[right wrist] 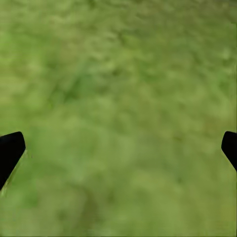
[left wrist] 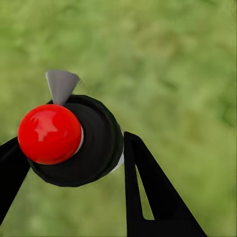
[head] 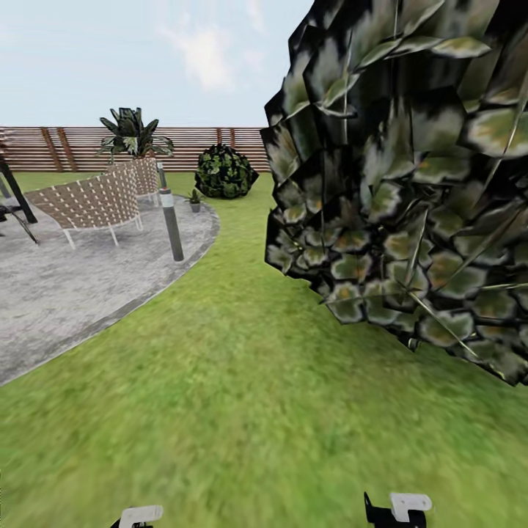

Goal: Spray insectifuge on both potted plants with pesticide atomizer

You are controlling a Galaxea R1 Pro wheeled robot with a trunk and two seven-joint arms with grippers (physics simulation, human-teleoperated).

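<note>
One potted plant (head: 195, 199) far off at eleven o'clock by patio (head: 59, 293); pesticide atomizer (left wrist: 74, 140) clamped in left gripper (left wrist: 69, 163); right gripper (right wrist: 118, 153) spread, empty; big bush (head: 411, 183) close at one o'clock, likely to snag while driving.

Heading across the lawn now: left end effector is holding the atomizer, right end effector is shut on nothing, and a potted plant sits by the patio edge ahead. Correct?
Not quite. The right end effector is open, not shut: the right wrist view shows its fingers spread wide over bare grass. The rest holds: the left end effector grips the pesticide atomizer, and a potted plant sits by the patio edge.
</note>
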